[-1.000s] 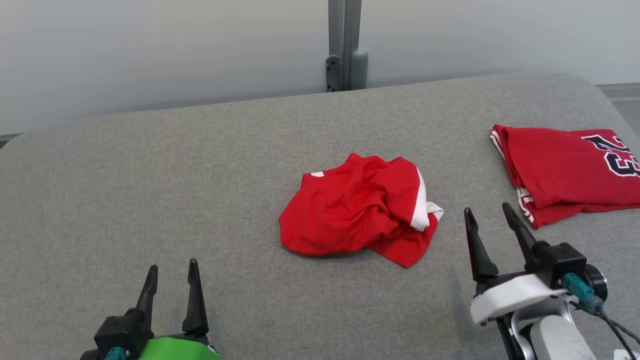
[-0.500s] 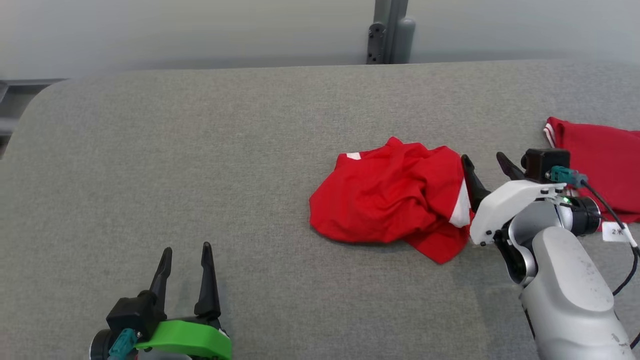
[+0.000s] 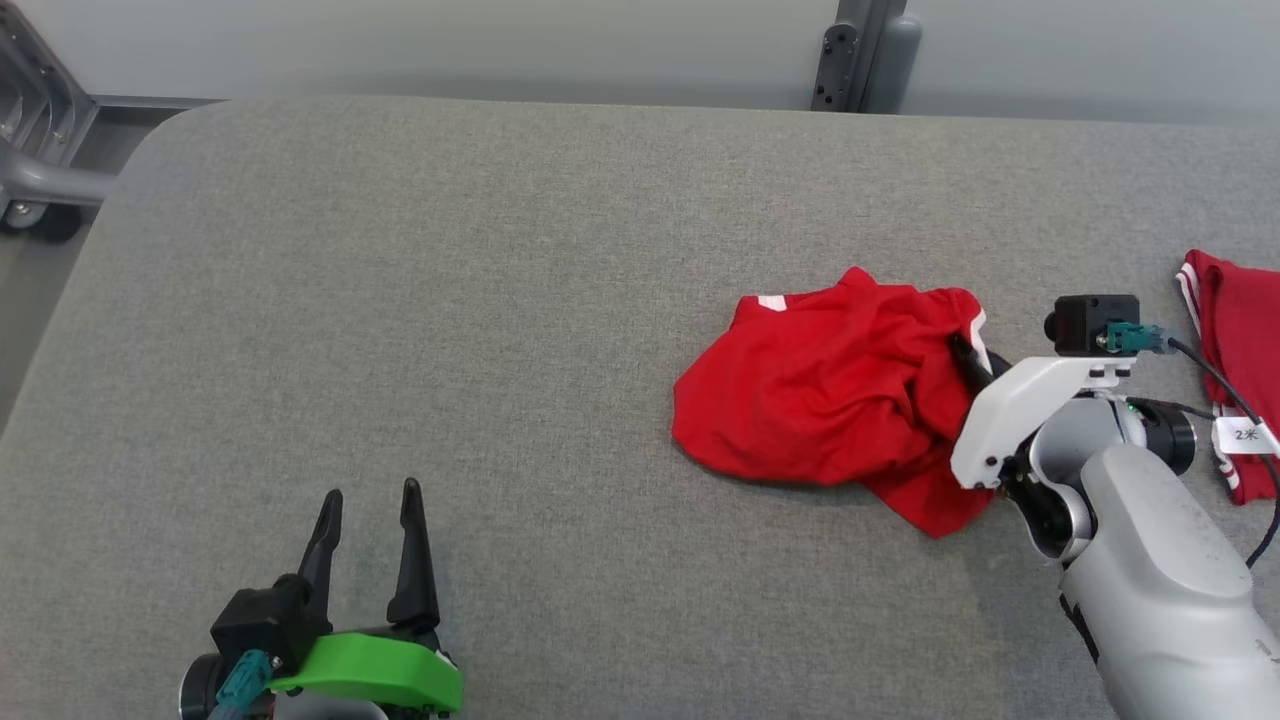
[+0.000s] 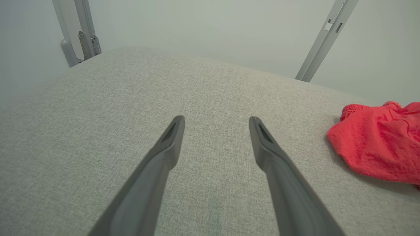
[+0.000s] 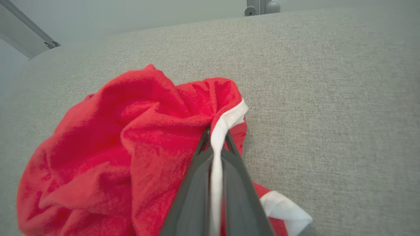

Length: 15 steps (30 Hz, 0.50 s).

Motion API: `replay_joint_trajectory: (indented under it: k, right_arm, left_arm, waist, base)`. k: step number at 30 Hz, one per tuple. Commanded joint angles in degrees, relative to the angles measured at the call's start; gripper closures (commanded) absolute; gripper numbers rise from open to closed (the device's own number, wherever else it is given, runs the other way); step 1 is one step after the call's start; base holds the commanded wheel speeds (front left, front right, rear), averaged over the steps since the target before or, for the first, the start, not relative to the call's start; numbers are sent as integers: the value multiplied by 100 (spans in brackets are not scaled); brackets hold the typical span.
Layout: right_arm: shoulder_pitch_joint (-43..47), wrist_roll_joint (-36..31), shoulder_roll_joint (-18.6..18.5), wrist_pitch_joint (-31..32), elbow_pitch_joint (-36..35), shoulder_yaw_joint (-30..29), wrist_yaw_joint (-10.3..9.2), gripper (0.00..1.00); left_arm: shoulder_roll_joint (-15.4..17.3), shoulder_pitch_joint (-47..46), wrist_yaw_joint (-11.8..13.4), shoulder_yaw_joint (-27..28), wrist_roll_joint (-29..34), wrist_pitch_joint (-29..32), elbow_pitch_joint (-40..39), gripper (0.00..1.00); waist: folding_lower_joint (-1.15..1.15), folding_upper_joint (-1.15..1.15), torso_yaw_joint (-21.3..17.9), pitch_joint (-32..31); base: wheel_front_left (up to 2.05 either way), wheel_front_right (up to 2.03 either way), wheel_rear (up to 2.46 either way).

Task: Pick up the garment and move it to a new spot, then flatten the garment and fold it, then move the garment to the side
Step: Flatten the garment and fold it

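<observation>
One step of several has barely begun

Head view: the crumpled red garment (image 3: pixel 830 385) lies in a heap right of centre on the grey table (image 3: pixel 450 300). It is not lifted, flattened or folded. At the heap's right edge the right gripper (image 3: pixel 968 358) has its fingers buried in the cloth, closed on it. At near left the left gripper (image 3: pixel 370 490) has its fingers spread wide, holds nothing and is well apart from the garment. Another red jersey (image 3: pixel 1235 330) lies at the right edge, apart from the heap. It looks already folded, so probably not the piece in hand

Left wrist view: the left gripper (image 4: pixel 216 123) is splayed over bare table with nothing between its fingers. The garment (image 4: pixel 377 144) rests on the table off to the right

Right wrist view: the right gripper (image 5: pixel 217 137) is pinched tight on the garment's white trim (image 5: pixel 229 118), a strip of which runs down between the two fingers. The rest of the cloth is bunched to the left and resting on the table

Judgement: the grasp is made and the pick-up is just starting. Left to do: lift, carry to a new spot, spread flat, fold, shift aside, so nearly everything
</observation>
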Motion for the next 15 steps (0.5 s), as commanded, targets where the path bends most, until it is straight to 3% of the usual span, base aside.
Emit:
replay_joint_trajectory:
  k: [1, 7, 15]
  right_arm:
    - [-182, -53, -141, -285, -63, 103, -1, 100]
    - [-658, -210, -301, -965, -187, 149, -2, 100]
    - [-1159, -384, -180, -1407, -747, 470, -1, 100]
  left_arm:
    - [-11, 11, -31, 34, 88, -1, 11, 0]
    - [-24, 90, -57, 48, 129, -1, 31, 0]
    - [-36, 203, -92, 43, 144, -1, 58, 0]
  waist:
    - [0, 0, -30, -73]
    - [0, 0, -98, -231]
    - [0, 0, -135, -441]
  base:
    - [0, 0, 0]
    - [0, 0, 0]
    - [0, 0, 0]
